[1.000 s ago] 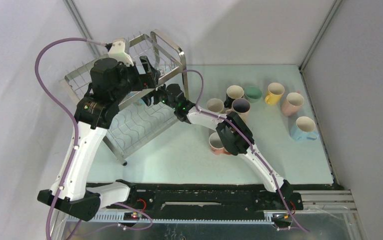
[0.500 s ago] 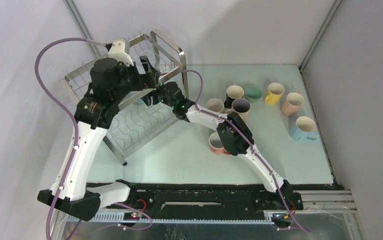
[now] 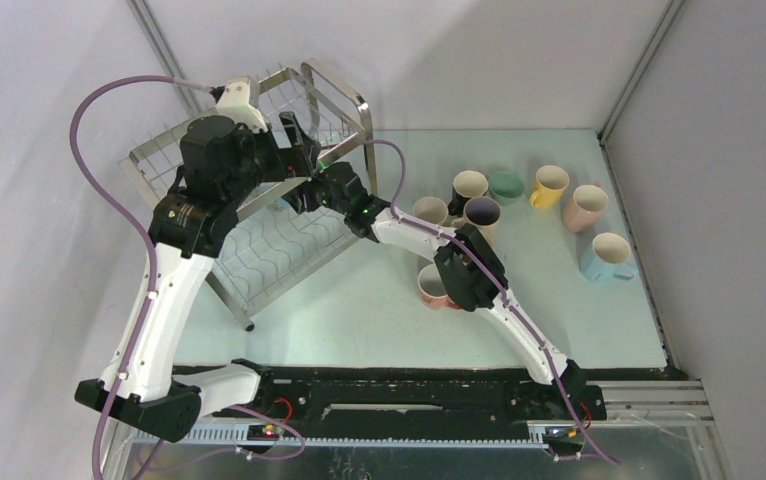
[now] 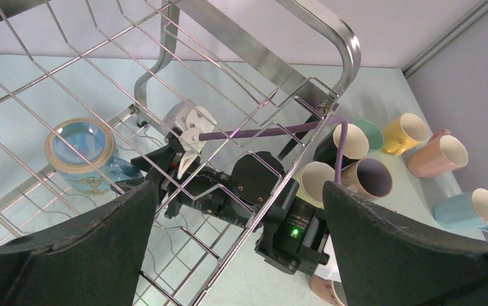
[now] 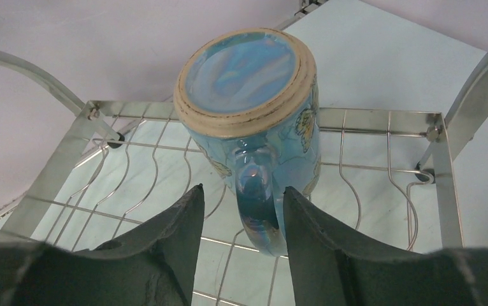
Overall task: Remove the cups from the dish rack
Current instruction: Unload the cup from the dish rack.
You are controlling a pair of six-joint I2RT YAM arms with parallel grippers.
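We note the right gripper (image 5: pixel 241 191), narrow, astride the handle of the inverted blue mug (image 5: pixel 248 76), unclamped. The left gripper (image 4: pixel 239 191) is spread wide above the dish rack (image 4: pixel 330 38).

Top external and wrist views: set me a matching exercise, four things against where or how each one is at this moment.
Things:
1. blue patterned mug
2. yellow cup
3. left gripper
4. right gripper

States:
A. wide open over the upper wires of the dish rack
B. upright on the table, away from the rack
C. fingers on either side of a mug handle
D. upside down on the rack's lower tier

Pairs: 1-D, 2-B, 3-A, 4-C
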